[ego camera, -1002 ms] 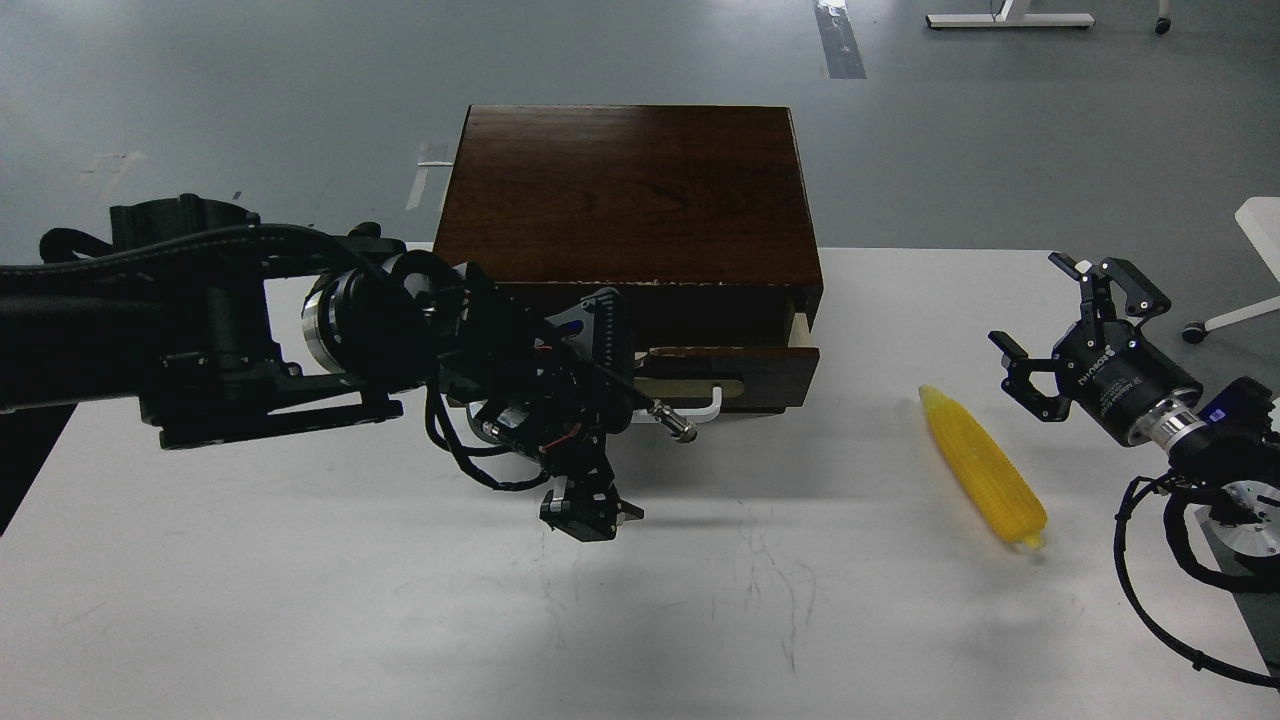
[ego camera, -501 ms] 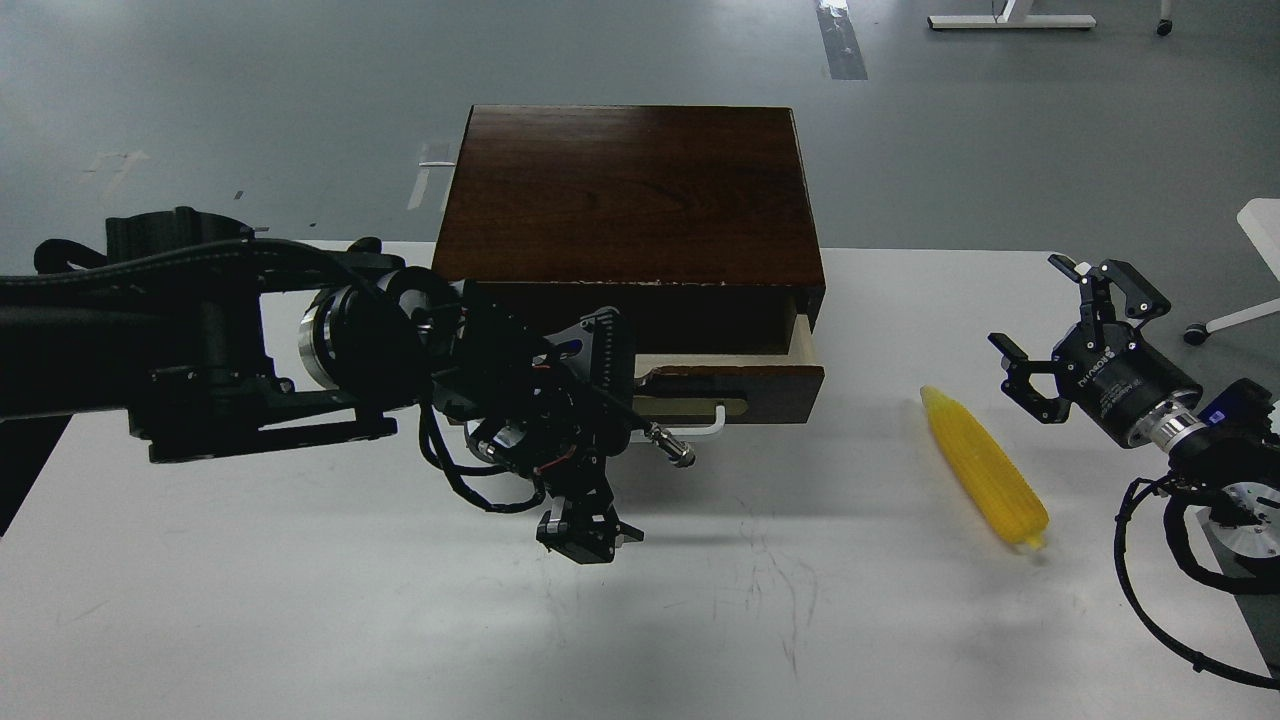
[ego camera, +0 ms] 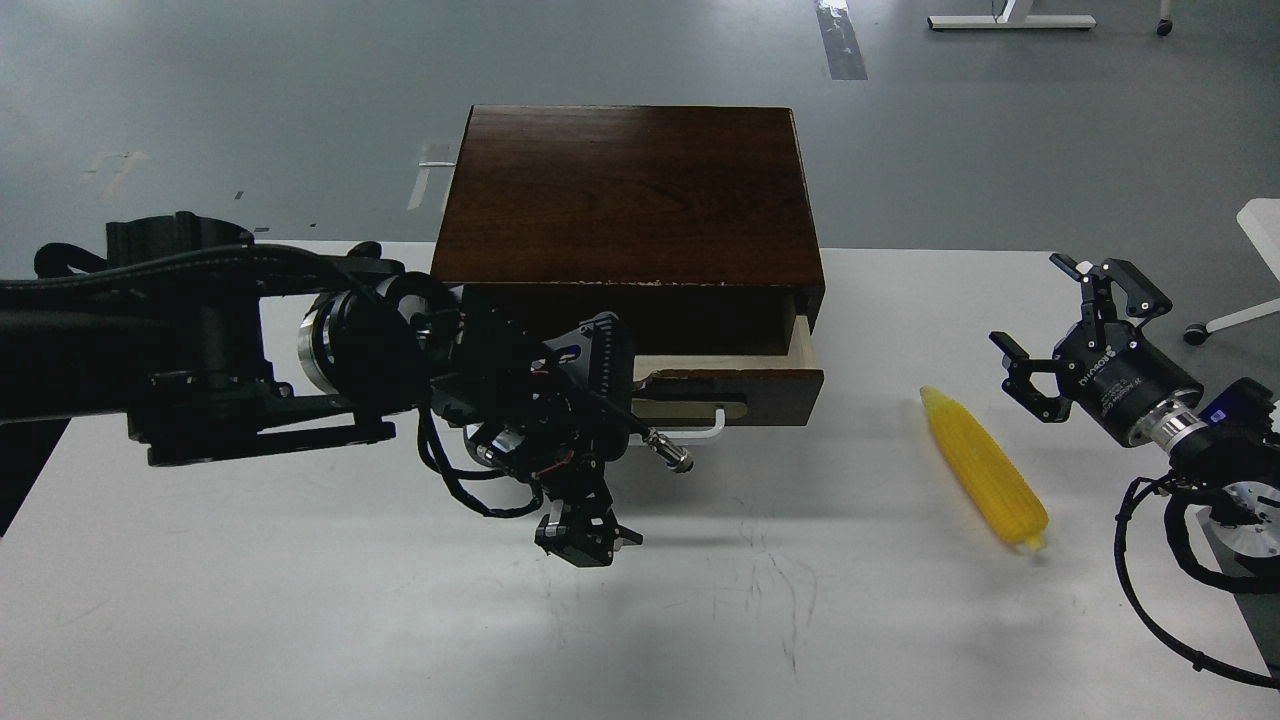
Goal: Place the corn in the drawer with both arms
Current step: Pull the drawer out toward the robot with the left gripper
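Note:
The corn (ego camera: 984, 467) lies on the white table (ego camera: 300, 580) to the right of the dark brown box (ego camera: 628, 195), its narrow tip toward the box. The drawer (ego camera: 735, 383) stands out a little, showing a strip of pale wood; its white bar handle (ego camera: 706, 427) is partly hidden. My left gripper (ego camera: 596, 437) is in front of the drawer's left half, with its fingers hanging down over the table, spread wide apart. My right gripper (ego camera: 1062, 318) is open and empty, to the right of the corn.
The box stands at the table's back edge. Cables loop from my right wrist (ego camera: 1170, 560) near the table's right edge. A white chair base (ego camera: 1255, 300) stands off the table at the right. Grey floor lies beyond.
The drawer has slid out a little toward me, with my left gripper drawing back slightly. The corn and my right arm have not moved.

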Controlling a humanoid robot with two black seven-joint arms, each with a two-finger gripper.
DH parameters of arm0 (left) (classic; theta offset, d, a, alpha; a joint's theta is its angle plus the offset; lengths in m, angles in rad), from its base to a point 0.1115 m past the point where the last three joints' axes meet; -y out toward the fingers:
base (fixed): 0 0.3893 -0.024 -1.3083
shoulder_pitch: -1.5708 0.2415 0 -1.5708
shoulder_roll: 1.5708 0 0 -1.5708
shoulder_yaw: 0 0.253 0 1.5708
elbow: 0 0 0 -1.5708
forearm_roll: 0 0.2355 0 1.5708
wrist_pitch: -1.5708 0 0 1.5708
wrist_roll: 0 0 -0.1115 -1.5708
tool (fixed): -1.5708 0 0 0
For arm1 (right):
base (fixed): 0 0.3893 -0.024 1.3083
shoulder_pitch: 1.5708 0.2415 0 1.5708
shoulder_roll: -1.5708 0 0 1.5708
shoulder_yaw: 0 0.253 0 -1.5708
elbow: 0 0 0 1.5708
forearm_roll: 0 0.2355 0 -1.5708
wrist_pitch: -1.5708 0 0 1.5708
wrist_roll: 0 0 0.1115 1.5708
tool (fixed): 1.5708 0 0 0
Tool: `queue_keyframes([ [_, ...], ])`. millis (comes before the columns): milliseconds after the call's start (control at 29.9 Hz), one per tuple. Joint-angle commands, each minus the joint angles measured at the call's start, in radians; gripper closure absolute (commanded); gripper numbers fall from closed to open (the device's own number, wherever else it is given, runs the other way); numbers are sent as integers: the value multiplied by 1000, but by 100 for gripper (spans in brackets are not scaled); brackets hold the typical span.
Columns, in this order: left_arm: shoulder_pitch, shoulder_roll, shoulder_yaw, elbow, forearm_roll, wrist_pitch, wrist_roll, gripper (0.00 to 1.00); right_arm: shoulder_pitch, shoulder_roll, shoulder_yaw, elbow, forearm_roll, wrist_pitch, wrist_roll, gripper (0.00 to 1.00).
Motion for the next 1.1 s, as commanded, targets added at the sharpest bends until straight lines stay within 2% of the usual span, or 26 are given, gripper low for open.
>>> queue_keyframes([
  [0, -9, 0, 2, 6, 17, 0, 0, 2, 0, -1, 0, 0, 0, 0, 0, 1],
  [234, -44, 2, 17, 3, 68, 0, 0, 2, -1, -1, 0, 0, 0, 0, 0, 1],
  [501, -141, -8, 137, -5, 68, 0, -1, 2, -1, 0, 3, 0, 2, 0, 0, 1],
  [1069, -219, -28, 143, -45, 68, 0, -1, 2, -3, 2, 0, 0, 0, 0, 0, 1],
])
